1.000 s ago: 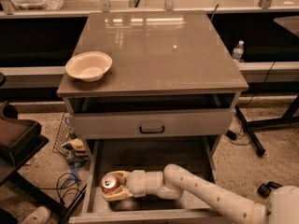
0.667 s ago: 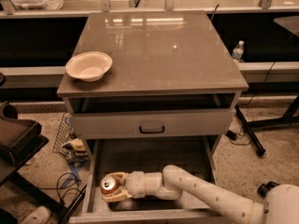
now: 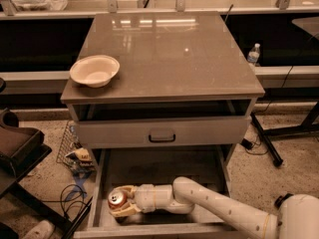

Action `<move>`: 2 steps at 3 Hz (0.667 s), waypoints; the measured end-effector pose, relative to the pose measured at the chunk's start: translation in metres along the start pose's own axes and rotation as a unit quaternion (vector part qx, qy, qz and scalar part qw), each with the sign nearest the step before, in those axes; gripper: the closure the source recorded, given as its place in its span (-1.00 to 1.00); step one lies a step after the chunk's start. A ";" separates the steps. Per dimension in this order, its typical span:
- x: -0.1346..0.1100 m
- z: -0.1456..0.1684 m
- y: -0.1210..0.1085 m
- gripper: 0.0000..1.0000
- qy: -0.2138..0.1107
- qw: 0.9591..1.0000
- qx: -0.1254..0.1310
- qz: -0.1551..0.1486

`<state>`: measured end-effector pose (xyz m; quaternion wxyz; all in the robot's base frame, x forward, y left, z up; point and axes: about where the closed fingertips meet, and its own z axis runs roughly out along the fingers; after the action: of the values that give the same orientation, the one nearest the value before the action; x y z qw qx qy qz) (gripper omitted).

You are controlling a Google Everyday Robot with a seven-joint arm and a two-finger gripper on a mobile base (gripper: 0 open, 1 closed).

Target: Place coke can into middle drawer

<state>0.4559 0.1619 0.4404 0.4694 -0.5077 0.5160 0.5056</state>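
Observation:
The coke can [image 3: 117, 199], red-orange with a silver top, stands upright at the front left of the open middle drawer [image 3: 164, 171], on or just above its floor. My gripper [image 3: 119, 201] reaches in from the right on a white arm [image 3: 214, 208], with its pale fingers [image 3: 122, 213] opening around the can's sides. The drawer is pulled far out below the upper drawer front [image 3: 162, 132] with the black handle.
A white bowl [image 3: 94, 70] sits on the cabinet top at the left edge. A clear water bottle [image 3: 253, 54] stands behind at the right. Cables and a wire basket [image 3: 75, 153] lie on the floor left of the drawer. A dark chair [image 3: 17, 143] is at the far left.

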 end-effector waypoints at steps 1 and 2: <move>0.000 0.002 0.001 0.03 -0.001 1.000 -0.002 0.000; -0.001 0.003 0.002 -0.42 -0.001 1.000 -0.003 0.000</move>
<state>0.4540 0.1650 0.4411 0.4682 -0.5083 0.5140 0.5081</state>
